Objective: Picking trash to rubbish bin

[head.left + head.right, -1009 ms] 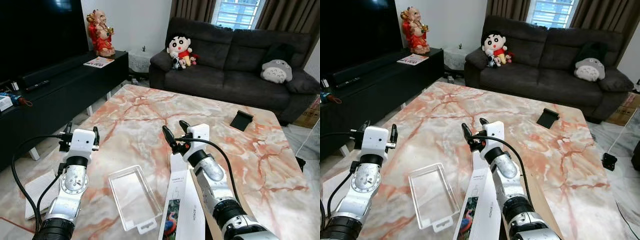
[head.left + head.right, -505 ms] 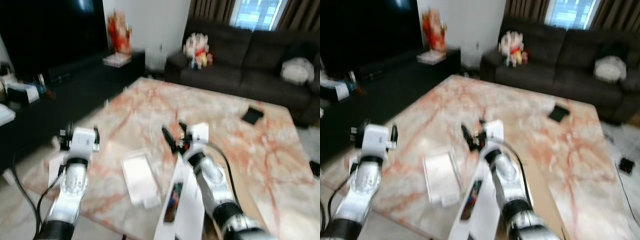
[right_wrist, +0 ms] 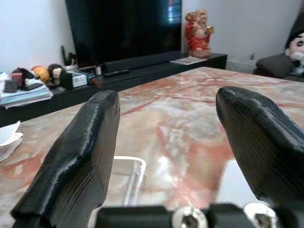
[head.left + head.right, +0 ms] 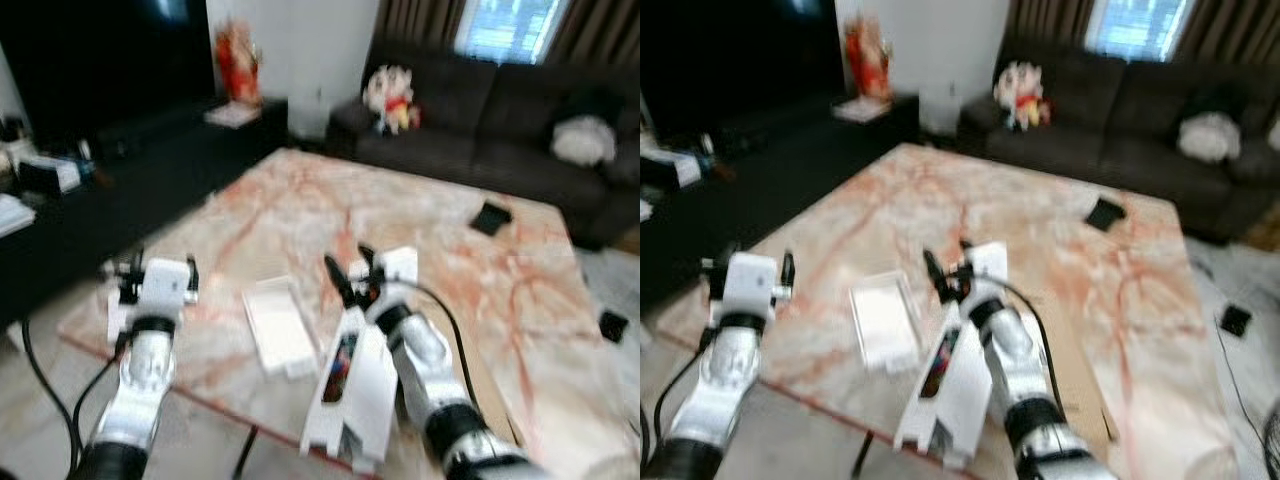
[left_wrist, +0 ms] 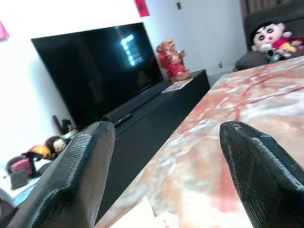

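On the pink-veined marble table (image 4: 430, 235), the clear thin plastic tray (image 4: 279, 323) lay between the spread right gripper (image 4: 345, 270) and the spread left gripper (image 4: 160, 272); it looked light, bendable and slippery, so its rim seemed the best hold.

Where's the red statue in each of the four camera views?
Left eye: statue near the top, left of centre.
Right eye: near the top, further left.
Left wrist: straight ahead, beyond the table's far corner.
Right wrist: ahead, past the table.
Shared landmark: the black TV beside it.
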